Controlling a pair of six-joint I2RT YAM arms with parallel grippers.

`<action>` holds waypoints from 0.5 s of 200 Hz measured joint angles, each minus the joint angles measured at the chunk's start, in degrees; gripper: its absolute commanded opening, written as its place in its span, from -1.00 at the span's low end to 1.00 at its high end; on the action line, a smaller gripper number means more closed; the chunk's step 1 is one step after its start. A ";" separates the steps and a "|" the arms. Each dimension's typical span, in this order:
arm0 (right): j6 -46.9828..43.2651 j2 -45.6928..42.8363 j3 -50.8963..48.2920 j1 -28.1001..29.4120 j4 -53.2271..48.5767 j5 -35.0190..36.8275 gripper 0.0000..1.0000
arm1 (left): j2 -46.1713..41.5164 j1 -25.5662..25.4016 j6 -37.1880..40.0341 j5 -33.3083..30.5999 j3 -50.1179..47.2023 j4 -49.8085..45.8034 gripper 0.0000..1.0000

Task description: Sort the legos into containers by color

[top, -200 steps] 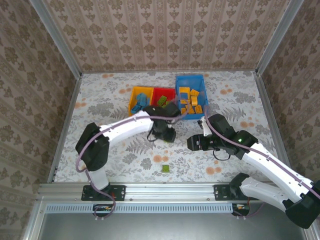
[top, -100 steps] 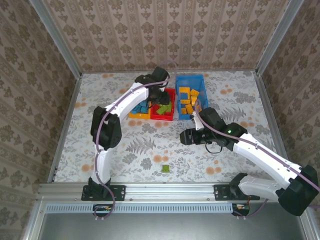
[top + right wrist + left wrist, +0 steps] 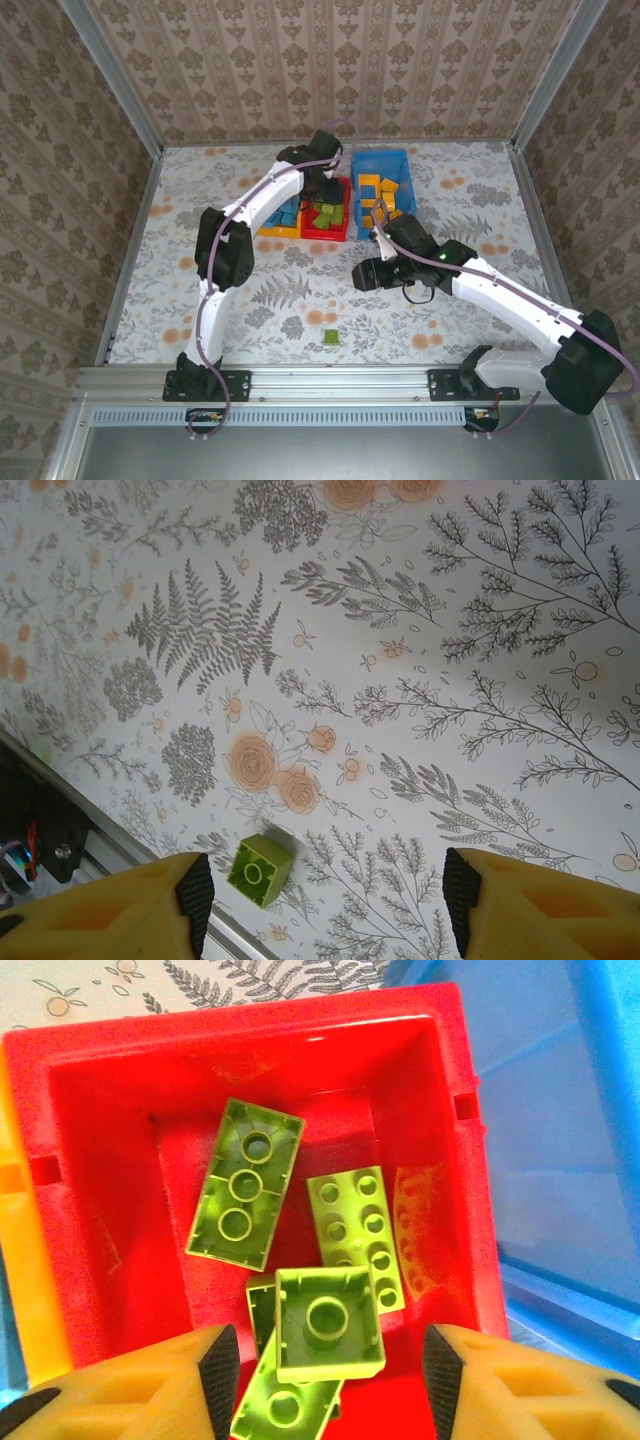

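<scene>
Left arm: rises from its base at the table's point(image 3: 190, 200) near edge, folds at the elbow on the left, then stretches right toward the far edge, with the wrist pointing down over the red bin.
Left gripper point(image 3: 325, 195) point(image 3: 330, 1365): fingers are spread and pinch nothing. A square green lego point(image 3: 328, 1322) sits between them with a gap on each side.
Yellow-orange bin point(image 3: 268, 228): near the far edge, touching the red bin's left wall. Blue legos point(image 3: 288, 213) lie inside.
Red bin point(image 3: 326, 236) point(image 3: 100, 1160): stands between the other two bins. It holds green legos only: one long brick underside up point(image 3: 245, 1195), one studs up point(image 3: 355, 1235), and the square one above others around the middle.
Loose green lego point(image 3: 331, 337) point(image 3: 260, 870): alone on the table, close to the near edge and well apart from the bins.
Right arm: reaches from its base at the near right, forearm slanting left across the table's middle.
Right gripper point(image 3: 362, 275) point(image 3: 328, 888): fingers stand wide apart over bare tablecloth with nothing between them. The loose lego lies below, just beside the left finger.
Blue bin point(image 3: 385, 160): rightmost and largest, holding orange legos point(image 3: 372, 185).
Change: a second ago the left gripper hung low over the table in front of the red bin; now it is over that bin. The right gripper has shifted left. The loose lego has not moved.
</scene>
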 measured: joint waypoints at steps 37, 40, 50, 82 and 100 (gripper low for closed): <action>-5.01 2.16 -0.15 5.62 0.37 -0.15 0.47 | -0.33 0.09 0.20 -0.83 0.33 -0.42 0.30; -5.40 2.25 -0.22 6.16 0.48 -0.17 0.49 | -0.42 0.09 0.20 -0.85 0.22 -0.42 0.31; -6.82 2.78 -0.81 8.48 1.09 -0.13 0.51 | -1.84 0.02 0.20 -1.09 -1.05 -0.11 0.30; -10.38 5.79 -2.25 15.72 1.57 0.50 0.61 | -13.94 -0.02 -0.07 -1.81 -12.52 0.96 0.31; -11.26 8.79 -2.29 19.02 2.25 1.33 0.68 | -25.16 -0.02 -0.63 -1.90 -22.51 2.71 0.32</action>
